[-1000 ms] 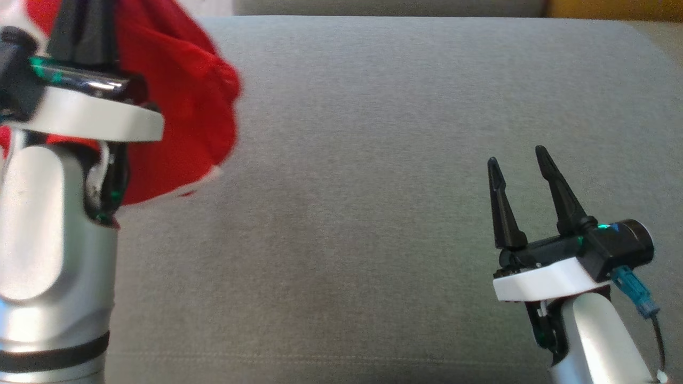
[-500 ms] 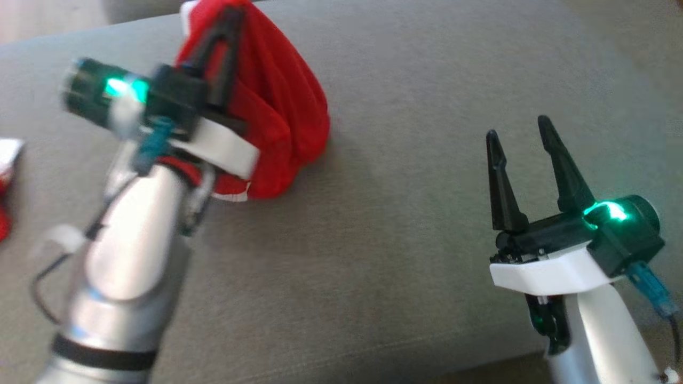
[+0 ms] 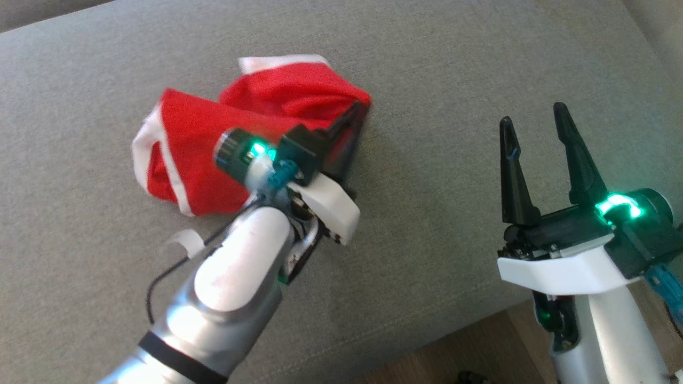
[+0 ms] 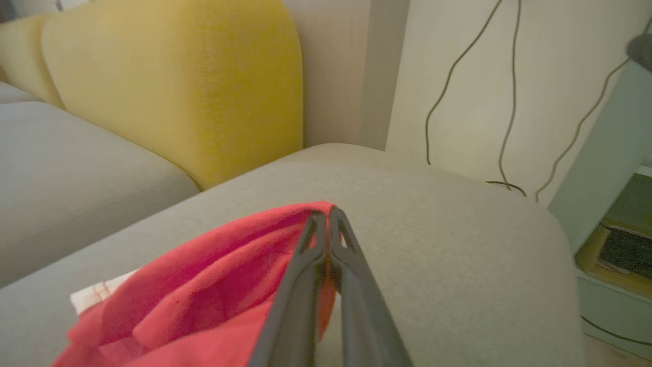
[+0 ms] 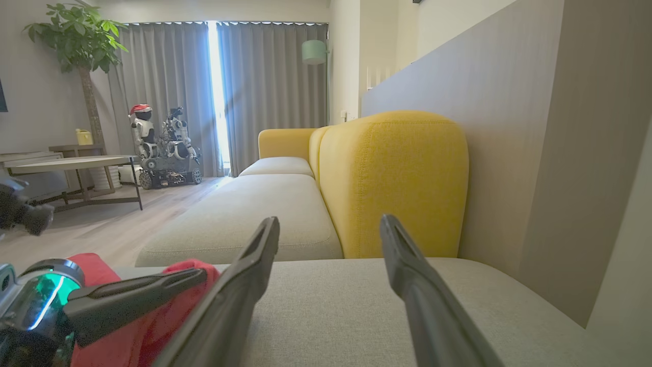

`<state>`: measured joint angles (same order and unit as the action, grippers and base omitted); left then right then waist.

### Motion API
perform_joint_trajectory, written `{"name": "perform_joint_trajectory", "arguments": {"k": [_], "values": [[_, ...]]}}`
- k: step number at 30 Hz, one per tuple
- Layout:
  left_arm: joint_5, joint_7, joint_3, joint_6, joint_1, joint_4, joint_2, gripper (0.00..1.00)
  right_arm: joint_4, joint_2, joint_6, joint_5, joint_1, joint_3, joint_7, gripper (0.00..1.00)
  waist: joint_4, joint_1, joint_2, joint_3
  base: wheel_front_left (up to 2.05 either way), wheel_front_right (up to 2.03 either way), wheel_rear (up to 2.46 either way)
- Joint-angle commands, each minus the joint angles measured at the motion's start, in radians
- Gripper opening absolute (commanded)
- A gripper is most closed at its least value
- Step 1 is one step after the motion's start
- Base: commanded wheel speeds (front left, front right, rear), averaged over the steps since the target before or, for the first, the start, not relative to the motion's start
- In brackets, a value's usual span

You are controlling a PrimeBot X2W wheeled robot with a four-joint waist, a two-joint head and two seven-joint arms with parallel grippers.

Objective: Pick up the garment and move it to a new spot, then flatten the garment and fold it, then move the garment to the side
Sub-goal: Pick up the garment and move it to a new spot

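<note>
In the head view the red garment (image 3: 256, 122) lies crumpled on the grey sofa cushion (image 3: 427, 64), bunched behind and to the left of the left fingers (image 3: 352, 125). These are pinched shut on a fold at its right edge, the forearm low and slanted, tips angled up and rightward. The right fingers (image 3: 579, 160) stand spread and empty over bare cushion, well apart from the cloth. In the left wrist view the closed tips bite a thin ridge of red cloth (image 4: 204, 285), and the rest sags away below and left of them onto the cushion. In the right wrist view the spread pair (image 5: 407, 275) frames bare cushion, with the garment (image 5: 132, 336) off to their left. The cloth looks light, limp and not slippery. I judge a white-trimmed hem or corner the best hold, so it hangs open for flattening.
</note>
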<state>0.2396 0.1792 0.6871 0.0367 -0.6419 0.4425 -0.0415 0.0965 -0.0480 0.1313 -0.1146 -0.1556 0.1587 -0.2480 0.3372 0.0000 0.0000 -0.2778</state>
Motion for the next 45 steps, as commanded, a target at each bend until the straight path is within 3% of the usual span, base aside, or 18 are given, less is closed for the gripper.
{"name": "perform_joint_trajectory", "arguments": {"k": [1, 7, 11, 17, 23, 26, 32, 35, 45], "values": [[0.038, 0.02, 0.005, 0.015, -0.057, -0.028, -0.009, 1.0, 0.038, -0.002, -0.001, 0.0, -0.032, 0.017, -0.008, 1.0, -0.008, 0.0, 0.0, 0.001, 0.0, 0.0, 0.0], [0.108, 0.068, 0.042, 0.055, -0.106, -0.022, -0.009, 1.0, 0.032, -0.002, -0.001, 0.005, -0.025, 0.013, -0.008, 1.0, -0.075, 0.0, 0.0, 0.015, 0.0, 0.0, 0.0], [0.132, 0.081, -0.011, 0.066, -0.118, -0.063, -0.014, 1.0, 0.025, -0.002, -0.001, 0.012, -0.029, 0.02, -0.006, 1.0, -0.126, 0.0, 0.0, 0.034, 0.0, 0.0, 0.0], [0.123, 0.082, -0.189, 0.102, -0.04, -0.214, -0.119, 1.0, 0.005, -0.002, -0.001, 0.058, -0.028, 0.015, 0.013, 1.0, -0.227, 0.0, 0.0, 0.076, 0.0, 0.0, 0.0], [0.12, 0.082, -0.296, 0.094, 0.124, -0.301, -0.217, 1.0, -0.021, -0.002, -0.001, 0.064, -0.006, -0.04, 0.015, 1.0, -0.308, 0.0, 0.0, 0.11, 0.0, 0.0, 0.0], [0.115, 0.082, -0.339, 0.087, 0.228, -0.338, -0.234, 1.0, -0.037, -0.002, -0.001, 0.072, 0.017, -0.063, 0.014, 1.0, -0.355, 0.0, 0.0, 0.13, 0.0, 0.0, 0.0], [0.093, 0.082, -0.414, 0.076, 0.426, -0.407, -0.168, 1.0, -0.071, -0.002, -0.001, 0.067, 0.077, -0.119, 0.005, 1.0, -0.424, 0.0, 0.0, 0.175, 0.0, 0.0, 0.0], [0.071, 0.082, -0.429, 0.05, 0.497, -0.409, -0.123, 1.0, -0.08, -0.002, -0.001, 0.061, 0.102, -0.135, 0.001, 1.0, -0.447, 0.0, 0.0, 0.188, 0.0, 0.0, 0.0], [-0.005, 0.083, -0.495, -0.025, 0.524, -0.385, -0.044, 1.0, -0.091, -0.002, -0.001, 0.081, 0.101, -0.104, 0.006, 1.0, -0.469, 0.0, 0.0, 0.192, 0.0, 0.0, 0.0]]}}
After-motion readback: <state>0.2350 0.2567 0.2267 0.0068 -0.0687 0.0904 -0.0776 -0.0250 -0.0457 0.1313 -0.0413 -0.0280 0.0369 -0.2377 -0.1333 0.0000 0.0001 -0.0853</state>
